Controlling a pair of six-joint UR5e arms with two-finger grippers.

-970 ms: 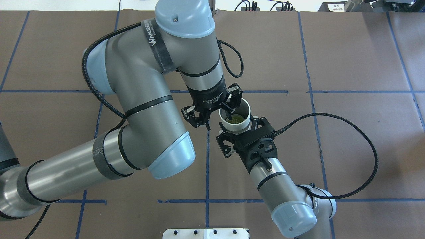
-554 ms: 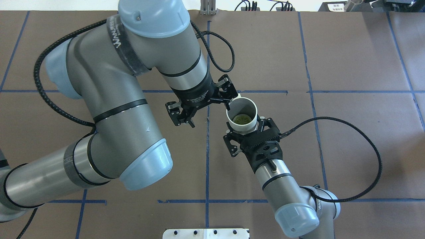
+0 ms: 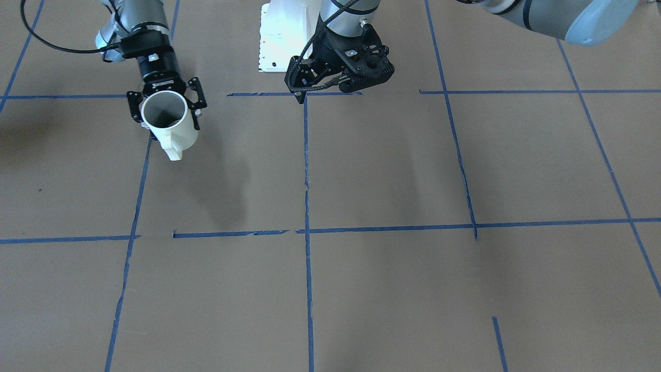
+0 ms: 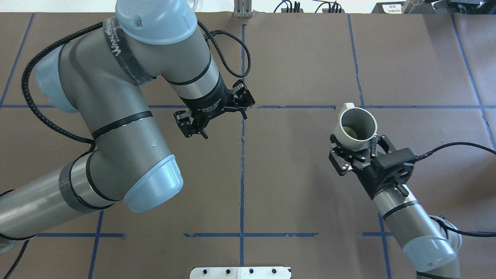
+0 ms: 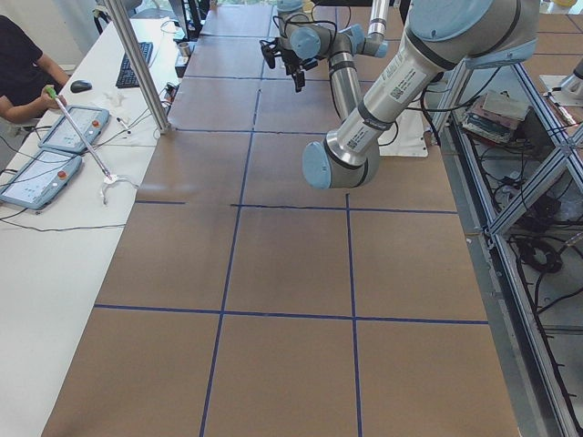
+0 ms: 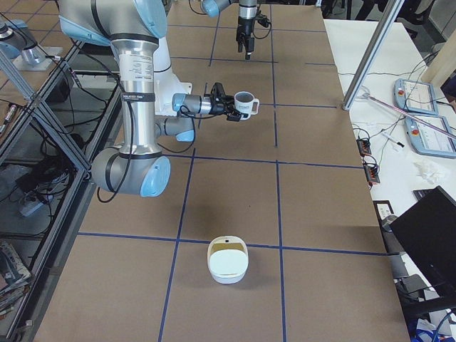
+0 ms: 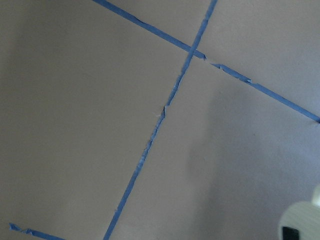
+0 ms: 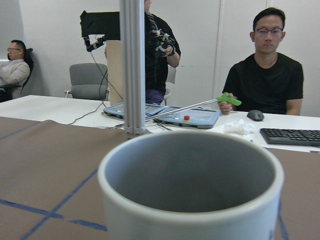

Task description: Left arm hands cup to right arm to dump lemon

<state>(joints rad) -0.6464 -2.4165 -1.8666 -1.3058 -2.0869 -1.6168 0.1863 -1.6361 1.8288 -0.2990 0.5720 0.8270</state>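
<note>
Nearest in the view from the table's right end, a white rounded tub (image 6: 228,261) with a cream inside sits on the table (image 4: 302,186). The table's matte brown covering is ruled into squares by blue tape (image 4: 241,174) that is frayed in places.

Beyond the tub stands the right arm (image 4: 403,217), a smooth silver-grey tube with pale blue caps. The right gripper (image 4: 358,146) is clamped on the cup (image 4: 358,126). Its thin black linkage fingers press on opposite sides of the lower wall. The cup hangs clear of the table, well to the robot's right of the centre tape line. It is a glossy white cylinder with a thick rounded rim and a dull grey inside. Its opening faces upward, and the handle sticks out on the side away from the wrist. A small yellow-green patch, the lemon (image 4: 350,132), lies low inside.

Farther along, the left arm (image 4: 128,97), thick and grey, bends over the middle of the table. The left gripper (image 4: 224,124) is spread wide with nothing between its fingers. It hovers near a tape crossing, well apart from the cup. Seen from across the table, a bulky black perforated bracket (image 3: 361,62) wraps that wrist, with a braided cable (image 3: 304,57) looped beside it.

Farthest, past the table's edge in the right wrist view, stands a ribbed aluminium post (image 8: 131,65). Behind it a seated man (image 8: 267,75) in a black T-shirt holds a green-handled stick (image 8: 200,104).
</note>
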